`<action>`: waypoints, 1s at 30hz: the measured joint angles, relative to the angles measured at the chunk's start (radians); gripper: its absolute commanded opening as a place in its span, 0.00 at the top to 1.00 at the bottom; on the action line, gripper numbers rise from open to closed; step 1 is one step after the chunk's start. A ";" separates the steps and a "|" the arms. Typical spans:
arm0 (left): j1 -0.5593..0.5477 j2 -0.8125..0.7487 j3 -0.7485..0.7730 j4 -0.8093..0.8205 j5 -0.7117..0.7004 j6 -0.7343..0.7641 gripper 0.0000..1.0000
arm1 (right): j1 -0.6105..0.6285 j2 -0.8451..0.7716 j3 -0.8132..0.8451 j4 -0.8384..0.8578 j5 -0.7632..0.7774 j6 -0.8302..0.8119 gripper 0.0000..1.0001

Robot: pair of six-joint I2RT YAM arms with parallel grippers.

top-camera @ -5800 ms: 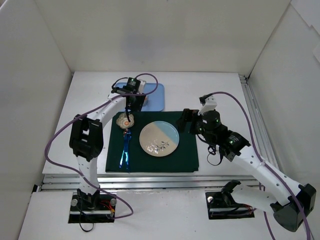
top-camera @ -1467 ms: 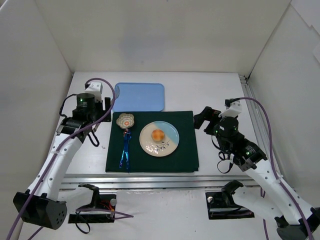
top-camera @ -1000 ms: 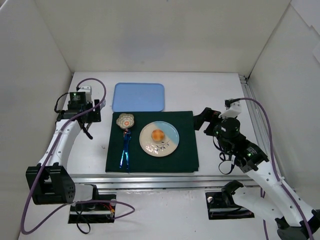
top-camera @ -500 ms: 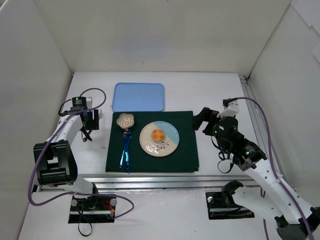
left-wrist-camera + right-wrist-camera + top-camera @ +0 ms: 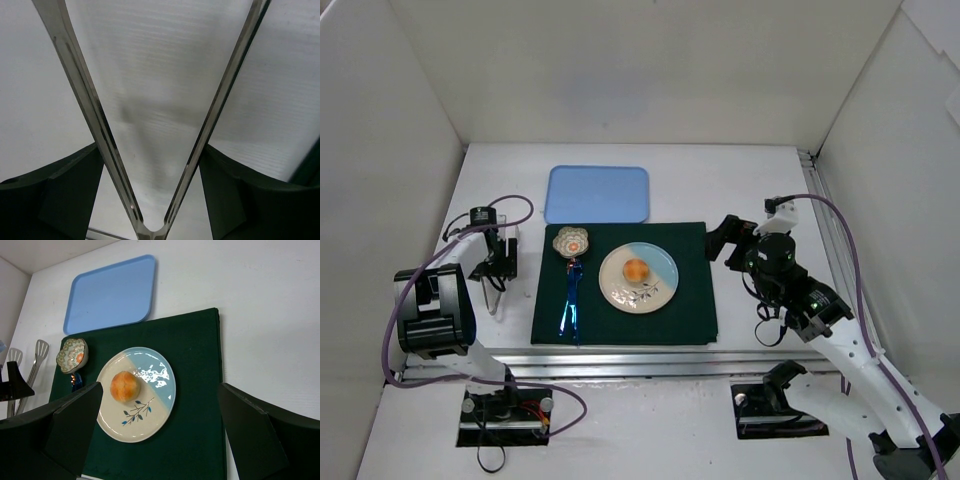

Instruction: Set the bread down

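Note:
The bread [image 5: 635, 269], a small round golden-brown bun, lies on the blue-and-cream plate [image 5: 655, 295] on the green mat; it also shows in the right wrist view [image 5: 124, 386]. My left gripper [image 5: 498, 272] is at the far left of the table, away from the plate. In the left wrist view its fingers [image 5: 65, 200] stand wide and rest against the arms of metal tongs [image 5: 80, 90], just above the white table. My right gripper [image 5: 725, 238] is open and empty to the right of the mat, above the table, and looks down on the plate [image 5: 160, 405].
A flower-shaped patterned dish [image 5: 571, 241] and a blue spoon [image 5: 570, 300] lie on the green mat [image 5: 690, 300], left of the plate. A blue tray [image 5: 598, 192] lies behind the mat. White walls stand on three sides, with a rail along the right.
Earlier the plate was bare and my left gripper was over the blue tray. Since then the bread lies on the plate. My left arm has drawn back left and nearer. The right arm has drawn back to the right, off the mat's edge.

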 measured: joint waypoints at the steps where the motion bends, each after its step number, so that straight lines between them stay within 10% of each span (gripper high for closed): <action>1: 0.000 0.000 -0.008 -0.001 -0.004 0.000 0.30 | 0.000 0.000 0.000 0.000 0.000 0.000 0.03; 30: -0.003 0.021 -0.011 -0.021 -0.067 0.003 0.13 | 0.000 0.005 0.000 0.000 -0.023 -0.004 0.02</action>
